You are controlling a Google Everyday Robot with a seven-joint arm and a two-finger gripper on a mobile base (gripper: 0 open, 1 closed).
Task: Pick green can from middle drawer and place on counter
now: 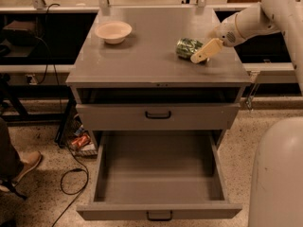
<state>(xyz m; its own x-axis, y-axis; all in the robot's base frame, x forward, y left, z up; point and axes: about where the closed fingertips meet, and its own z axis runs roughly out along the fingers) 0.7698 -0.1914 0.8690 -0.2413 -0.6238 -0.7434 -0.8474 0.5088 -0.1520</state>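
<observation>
The green can (187, 47) lies on its side at the right of the counter (147, 56), touching or just above its top. My gripper (202, 52) reaches in from the right and is open at the can's right end; one cream finger (207, 49) lies across its front. The middle drawer (158, 211) is pulled fully out below, and its grey inside holds nothing.
A cream bowl (113, 31) sits at the counter's back left. The drawer above (158, 114) is shut, and an open slot shows over it. A person's shoe (24, 167), a cable (71, 178) and a red-orange item (80, 141) lie on the floor at left. My white base (279, 174) fills the lower right.
</observation>
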